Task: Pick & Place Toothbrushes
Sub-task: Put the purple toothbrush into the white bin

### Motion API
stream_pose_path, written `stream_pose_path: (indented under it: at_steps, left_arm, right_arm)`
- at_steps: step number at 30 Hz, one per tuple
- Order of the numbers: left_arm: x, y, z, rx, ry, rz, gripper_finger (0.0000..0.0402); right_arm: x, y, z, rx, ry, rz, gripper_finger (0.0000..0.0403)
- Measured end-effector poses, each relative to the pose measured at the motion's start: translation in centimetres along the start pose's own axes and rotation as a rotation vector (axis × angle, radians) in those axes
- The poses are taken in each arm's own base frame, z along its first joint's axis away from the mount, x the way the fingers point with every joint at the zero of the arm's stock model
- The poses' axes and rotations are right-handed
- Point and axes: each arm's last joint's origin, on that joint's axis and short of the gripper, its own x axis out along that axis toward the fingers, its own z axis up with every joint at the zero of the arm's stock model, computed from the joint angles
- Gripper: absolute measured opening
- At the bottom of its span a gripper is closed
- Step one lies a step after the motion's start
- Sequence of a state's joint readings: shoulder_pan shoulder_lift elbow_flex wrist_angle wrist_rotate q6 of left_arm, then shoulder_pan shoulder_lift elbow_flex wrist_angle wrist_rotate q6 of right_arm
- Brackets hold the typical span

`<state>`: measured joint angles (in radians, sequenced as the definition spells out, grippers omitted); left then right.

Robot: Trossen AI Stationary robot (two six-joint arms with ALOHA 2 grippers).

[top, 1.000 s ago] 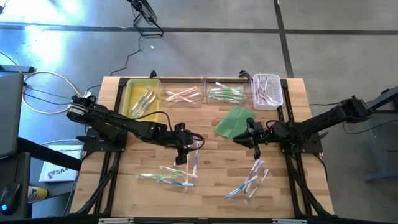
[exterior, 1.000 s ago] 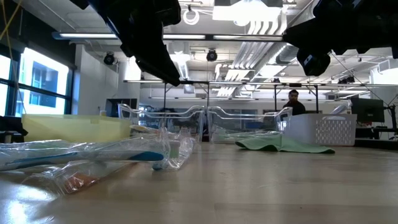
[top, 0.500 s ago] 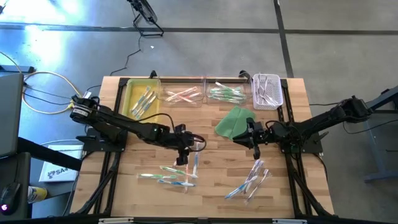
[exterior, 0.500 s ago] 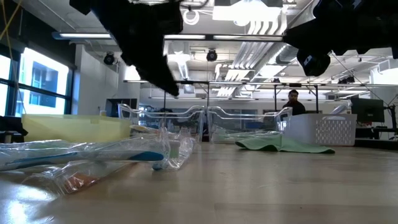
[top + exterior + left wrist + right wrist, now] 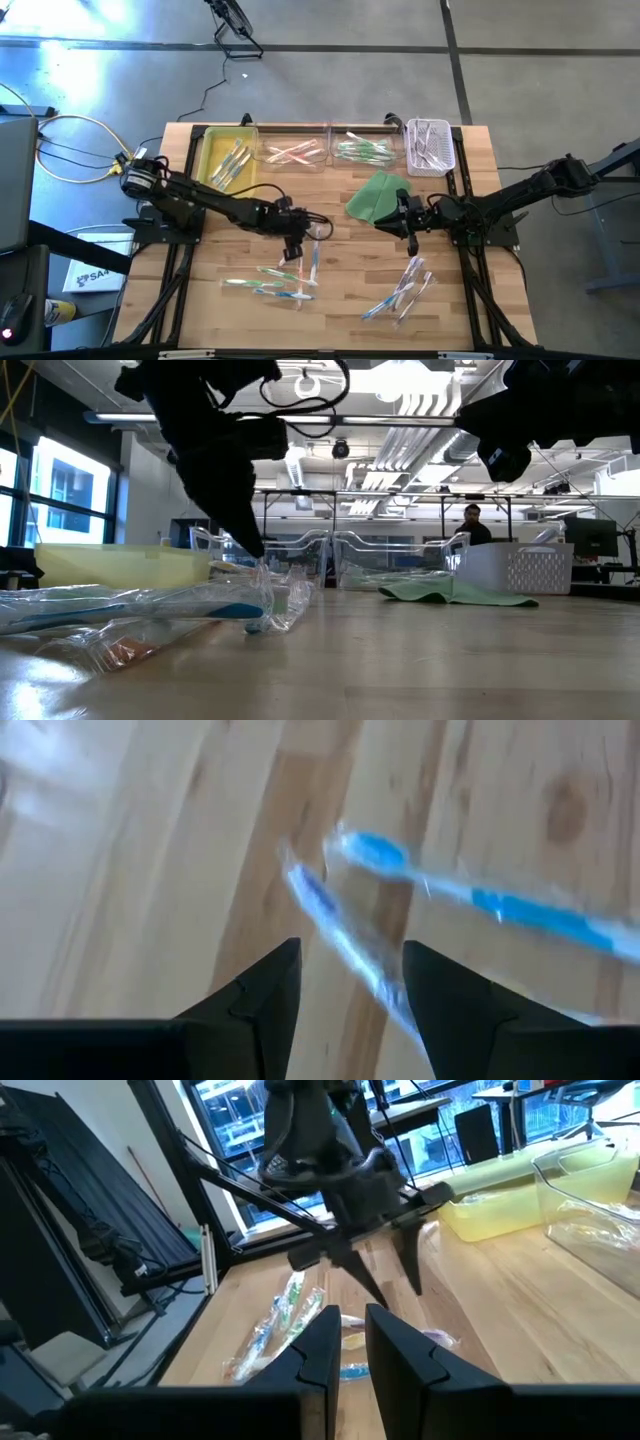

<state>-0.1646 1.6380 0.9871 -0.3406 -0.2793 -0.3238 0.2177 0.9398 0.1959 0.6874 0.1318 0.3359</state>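
Now: Left Claw Poised Over Wrapped Toothbrushes

Partly open, the left claw (image 5: 293, 250) hangs over the toothbrushes (image 5: 285, 280) scattered on the tabletop (image 5: 340, 290), grasping nothing. Nearly clenched and empty, the right claw (image 5: 411, 238) waits beside the green cloth (image 5: 375, 197).

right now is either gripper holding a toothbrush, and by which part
Nothing is held. The left gripper is open, fingers either side of a blue toothbrush lying on the table. The right gripper hangs empty.

A yellow tray (image 5: 207, 152), a white basket (image 5: 430, 160), a green cloth (image 5: 375, 197) and blue-and-white toothbrushes (image 5: 285, 283) lay on pale striped wood (image 5: 350, 270).
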Motion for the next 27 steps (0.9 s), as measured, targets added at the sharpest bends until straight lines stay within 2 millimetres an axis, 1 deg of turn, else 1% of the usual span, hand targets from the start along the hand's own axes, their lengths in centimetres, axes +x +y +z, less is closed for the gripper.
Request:
stream_pose_path:
  at_steps: [5,8,15,21,27]
  left_arm:
    - [1.1,0.5,0.0,-0.042,0.027,-0.021,0.0171]
    - [1.3,0.8,-0.2,-0.047,0.058,-0.03,0.0171]
    - [1.4,0.6,0.0,-0.057,0.036,-0.038,0.0171]
    - [2.4,0.2,0.0,-0.06,0.033,-0.063,0.0171]
    - [3.4,0.1,-0.7,-0.066,0.081,-0.059,0.0171]
  right_arm:
    - [0.0,0.0,0.0,0.0,0.001,0.0,0.0042]
    - [0.0,0.0,0.0,0.0,0.001,0.0,0.0042]
    - [0.0,0.0,0.0,0.0,0.003,0.0,0.0042]
    - [0.0,0.0,0.0,0.0,0.003,0.0,0.0042]
    - [0.0,0.0,0.0,-0.001,0.004,-0.001,0.0042]
